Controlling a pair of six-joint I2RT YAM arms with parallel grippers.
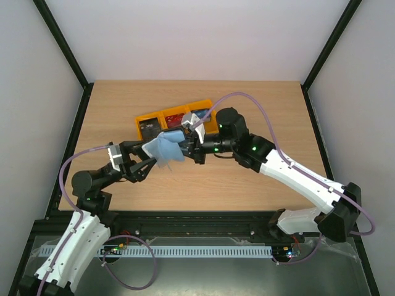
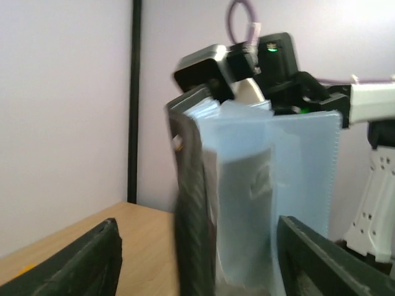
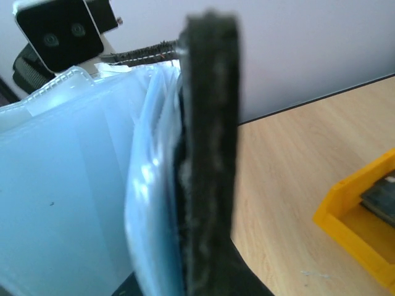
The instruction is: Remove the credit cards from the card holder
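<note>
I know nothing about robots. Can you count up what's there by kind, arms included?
2 robot arms: left arm, right arm
1 card holder, held up between the arms
1 yellow bin with three compartments
3 cards in the bin: dark grey card, red card, third card partly hidden
Total: 7

The card holder [image 1: 165,148] hangs open in mid-air, pinched at its black cover by the right gripper [image 1: 188,148]. The cover stands on edge, and its pale blue translucent pockets fan out leftward. The credit cards [image 1: 174,118] lie flat in the compartments of a yellow bin [image 1: 141,118] just behind it: one dark, one red, and a third whose colour is unclear.
</note>
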